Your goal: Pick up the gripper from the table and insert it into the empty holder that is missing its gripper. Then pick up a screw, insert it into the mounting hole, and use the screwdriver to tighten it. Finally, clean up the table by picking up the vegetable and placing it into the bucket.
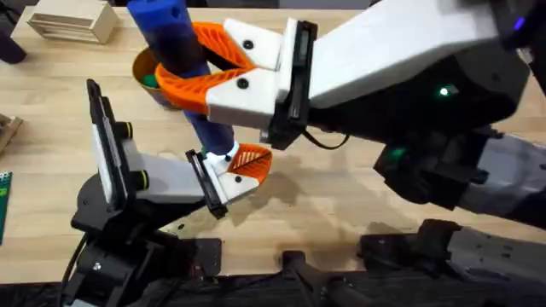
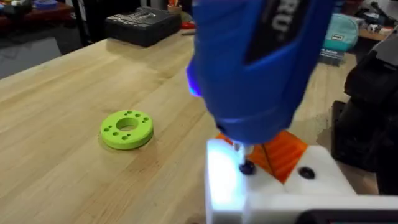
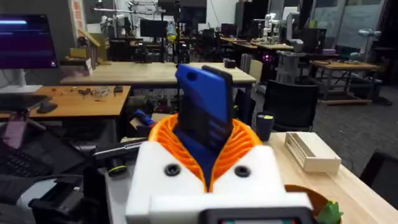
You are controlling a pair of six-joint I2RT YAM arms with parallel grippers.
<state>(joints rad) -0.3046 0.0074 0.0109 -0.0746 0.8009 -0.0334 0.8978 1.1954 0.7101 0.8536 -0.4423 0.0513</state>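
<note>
Clamping the screwdriver point(image 1: 175, 38) between its orange pads, the right end effector point(image 1: 200, 64) held the thick blue handle close to upright, long axis running down to a thin metal tip. That tip sat on a dark screw point(image 2: 247, 167) in the white finger block of the left end effector point(image 1: 239, 166), beside the orange gripper point(image 2: 283, 152) already seated there. The left arm seemed posed to offer the mounting hole upward for tightening; whether its fingers were parted I couldn't tell. Behind, the bucket point(image 1: 147, 68) stood on the surface point(image 1: 358, 196), something green inside; a lime ring point(image 2: 126, 129) lay apart.
</note>
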